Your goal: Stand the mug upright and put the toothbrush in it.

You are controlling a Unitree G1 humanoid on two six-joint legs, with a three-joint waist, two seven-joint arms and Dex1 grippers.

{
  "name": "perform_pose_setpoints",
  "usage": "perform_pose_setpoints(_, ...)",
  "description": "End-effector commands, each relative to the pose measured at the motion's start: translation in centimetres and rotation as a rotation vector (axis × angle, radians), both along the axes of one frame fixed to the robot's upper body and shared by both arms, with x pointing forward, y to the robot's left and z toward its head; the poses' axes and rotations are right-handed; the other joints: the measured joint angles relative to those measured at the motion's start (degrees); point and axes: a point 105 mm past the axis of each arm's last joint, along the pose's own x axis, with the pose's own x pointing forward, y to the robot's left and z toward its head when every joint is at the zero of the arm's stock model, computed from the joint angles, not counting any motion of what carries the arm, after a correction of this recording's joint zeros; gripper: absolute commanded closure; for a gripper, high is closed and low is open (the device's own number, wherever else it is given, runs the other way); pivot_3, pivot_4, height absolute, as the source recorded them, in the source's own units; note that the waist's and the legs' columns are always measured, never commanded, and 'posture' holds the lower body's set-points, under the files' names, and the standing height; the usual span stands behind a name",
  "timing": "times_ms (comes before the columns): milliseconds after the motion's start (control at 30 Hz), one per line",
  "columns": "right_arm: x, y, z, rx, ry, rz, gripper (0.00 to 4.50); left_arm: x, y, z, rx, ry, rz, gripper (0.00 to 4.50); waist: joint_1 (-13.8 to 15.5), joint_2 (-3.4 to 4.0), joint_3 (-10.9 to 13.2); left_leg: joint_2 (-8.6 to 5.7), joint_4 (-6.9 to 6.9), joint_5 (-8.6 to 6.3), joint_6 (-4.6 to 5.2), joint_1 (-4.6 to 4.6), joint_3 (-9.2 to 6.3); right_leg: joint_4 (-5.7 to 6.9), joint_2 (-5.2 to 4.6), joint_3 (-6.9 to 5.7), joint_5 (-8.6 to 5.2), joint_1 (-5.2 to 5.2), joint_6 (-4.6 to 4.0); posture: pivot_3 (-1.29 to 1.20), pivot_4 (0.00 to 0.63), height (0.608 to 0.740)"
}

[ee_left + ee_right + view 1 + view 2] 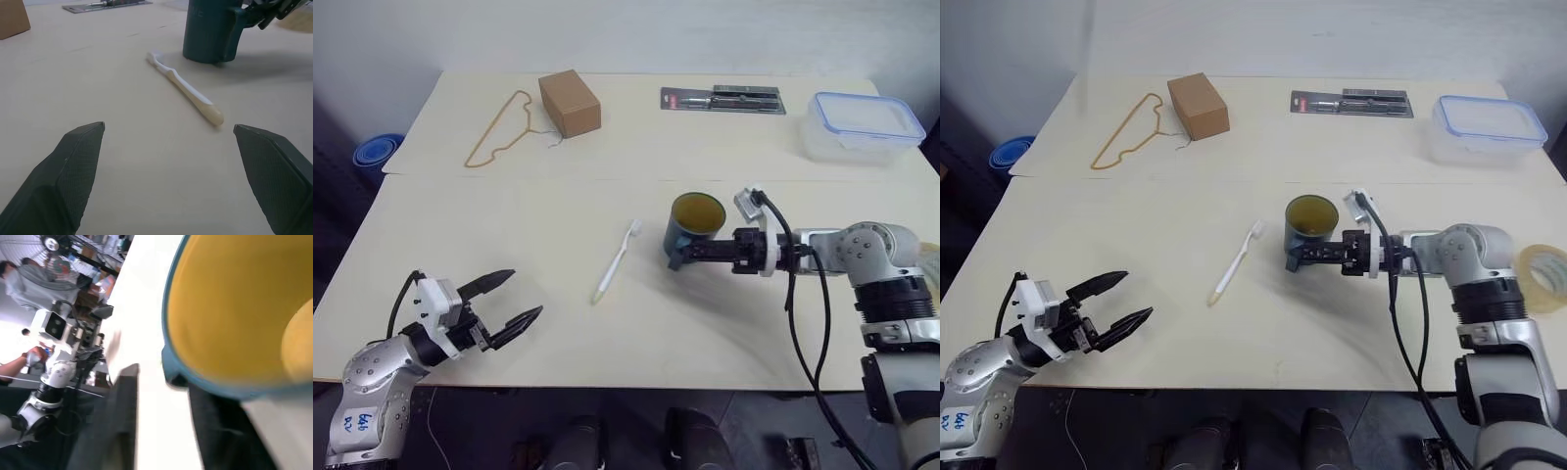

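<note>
The mug (pixel 696 225) stands upright near the middle of the desk (pixel 509 215), toward its right edge. The right gripper (pixel 683 257) is at the mug's handle, which hides its fingertips; whether the jaws still pinch it I cannot tell. The toothbrush (pixel 616 261) lies flat just left of the mug. The left gripper (pixel 513 301) hovers at the desk's front left edge, jaws spread wide, empty.

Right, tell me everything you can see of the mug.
The mug is a dark teal-blue cylinder with a yellowish-olive inside and a side handle. It stands upright on the table, mouth up and empty, just right of the toothbrush, apart from it. The right gripper is at its handle, a finger on either side.
</note>
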Motion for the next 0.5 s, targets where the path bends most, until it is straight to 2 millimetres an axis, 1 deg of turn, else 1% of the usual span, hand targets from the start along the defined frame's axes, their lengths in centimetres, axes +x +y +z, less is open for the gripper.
perform_pose_setpoints(33,-0.5,-1.0,1.2,-0.018,-0.078,0.022,1.52,-0.1,0.3,0.5,0.009,-0.027,0.006,0.0,-0.1,0.0,0.0,0.01,0.0,0.0,0.0,0.0,0.03,0.0,0.01,0.02,0.0,-0.01,0.0,0.0,0.15,0.74)
perform_pose_setpoints(100,-0.4,-2.7,1.5,-0.067,-0.159,-0.01,0.8,-0.2,0.5,0.5,0.018,-0.025,0.011,0.0,-0.2,0.0,0.0,0.03,0.0,0.0,0.0,0.01,0.06,-0.01,0.05,0.04,0.01,-0.01,0.01,0.0,0.15,0.74)
perform_pose_setpoints(167,-1.0,-4.2,1.9,-0.137,-0.326,0.025,0.1,-0.6,1.4,0.5,0.034,-0.015,0.038,0.0,-0.1,-0.01,0.0,0.04,0.0,0.0,0.0,0.01,0.1,-0.01,0.06,0.07,0.01,-0.03,0.02,0.0,0.15,0.74)
perform_pose_setpoints(233,-1.7,-5.2,2.0,-0.213,-0.505,0.069,0.04,-1.1,2.6,0.3,0.051,0.005,0.077,0.0,0.0,-0.05,0.0,0.04,-0.05,0.0,0.0,0.01,0.09,-0.06,0.08,0.06,0.01,-0.04,0.02,0.0,0.15,0.74)
perform_pose_setpoints(267,-2.0,-5.6,1.8,-0.238,-0.634,0.079,0.04,-1.4,3.6,0.2,0.053,0.021,0.12,0.0,-0.1,-0.08,0.0,0.06,-0.06,0.0,0.0,0.01,0.1,-0.08,0.1,0.06,0.01,-0.04,0.02,0.0,0.15,0.74)
perform_pose_setpoints(300,-2.4,-5.9,1.9,-0.235,-0.796,0.089,0.04,-1.7,4.9,0.0,0.06,0.048,0.173,0.0,-0.1,-0.13,0.0,0.08,-0.11,-0.01,-0.01,0.02,0.11,-0.12,0.12,0.05,0.01,-0.03,0.02,0.0,0.15,0.74)
perform_pose_setpoints(367,-3.7,-6.7,0.8,-0.268,-0.924,0.105,0.04,-2.5,7.6,-0.3,0.07,0.112,0.295,0.0,-0.2,-0.24,0.0,0.14,-0.11,-0.02,-0.03,0.06,0.19,-0.16,0.22,0.08,0.01,0.0,0.03,0.0,0.15,0.74)
perform_pose_setpoints(433,-5.0,-6.8,0.3,-0.206,-1.054,0.109,0.04,-3.2,10.8,-0.4,0.092,0.183,0.464,0.0,-0.2,-0.36,0.1,0.23,-0.09,-0.02,-0.05,0.1,0.24,-0.15,0.29,0.15,0.01,0.01,0.03,0.0,0.15,0.74)
perform_pose_setpoints(467,-5.5,-6.8,0.4,-0.16,-1.122,0.089,0.04,-3.6,11.9,-0.3,0.111,0.206,0.521,0.0,-0.3,-0.38,0.1,0.29,-0.08,-0.03,-0.06,0.14,0.28,-0.15,0.35,0.18,0.01,0.03,0.03,0.0,0.15,0.74)
perform_pose_setpoints(500,-5.8,-6.8,0.5,-0.129,-1.166,0.072,0.04,-3.8,12.5,-0.2,0.123,0.219,0.552,0.0,-0.2,-0.38,0.1,0.34,-0.06,-0.03,-0.07,0.16,0.31,-0.15,0.39,0.23,0.01,0.04,0.04,0.0,0.15,0.74)
